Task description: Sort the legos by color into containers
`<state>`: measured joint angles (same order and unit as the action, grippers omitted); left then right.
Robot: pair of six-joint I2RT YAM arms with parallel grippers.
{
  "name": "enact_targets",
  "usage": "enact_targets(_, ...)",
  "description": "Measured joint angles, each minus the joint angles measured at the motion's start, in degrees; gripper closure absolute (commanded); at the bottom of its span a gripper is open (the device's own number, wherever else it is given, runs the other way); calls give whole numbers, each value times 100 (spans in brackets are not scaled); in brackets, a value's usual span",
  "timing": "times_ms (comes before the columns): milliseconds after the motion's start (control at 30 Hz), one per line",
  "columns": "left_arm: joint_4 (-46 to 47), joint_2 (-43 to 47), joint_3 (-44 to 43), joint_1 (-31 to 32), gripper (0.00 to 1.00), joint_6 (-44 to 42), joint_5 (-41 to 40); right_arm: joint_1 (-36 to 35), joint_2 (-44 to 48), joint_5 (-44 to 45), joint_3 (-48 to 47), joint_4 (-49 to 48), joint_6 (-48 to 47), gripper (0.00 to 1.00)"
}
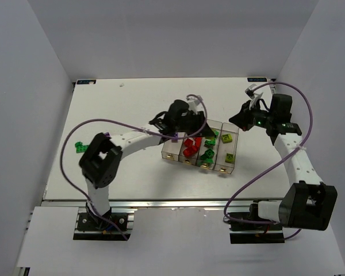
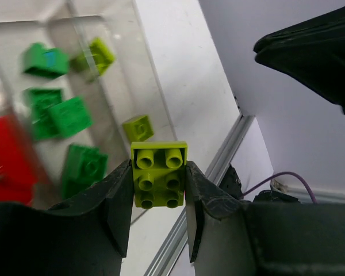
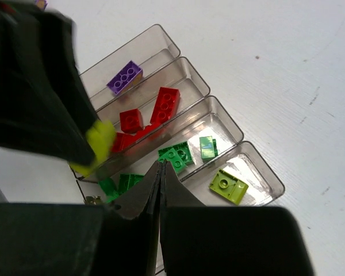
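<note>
We see the left jaws pinching a yellow-green lego (image 2: pixel 159 164) by its sides, above the far end of the four joined bins (image 1: pixel 168 150), which sit a little right of the tabletop's (image 1: pixel 132 103) middle. The right jaws are pressed together with nothing between them, close to the row on its right-edge side. Left to right, the bins hold a purple brick (image 3: pixel 125 77), red bricks (image 3: pixel 167 103), dark green bricks (image 3: pixel 175 155) and yellow-green bricks (image 3: pixel 228 186). Two green bricks (image 1: pixel 79 146) lie loose near the left edge
</note>
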<state>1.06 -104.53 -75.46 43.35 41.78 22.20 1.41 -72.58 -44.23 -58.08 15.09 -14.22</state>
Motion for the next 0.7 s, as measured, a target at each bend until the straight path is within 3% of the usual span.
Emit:
enact_targets(167,26,-1167,-1025,358,93,-83,424,125,214,55,0,-20,96,100)
enact_targets(467,-713,-1987,-2218,603,78,-223,518,280,485,72,90,-28,160,100)
enact_targets(700,-1095,-2199,-2544,715,53,-304,481,313,485,76,98,-28,160,100)
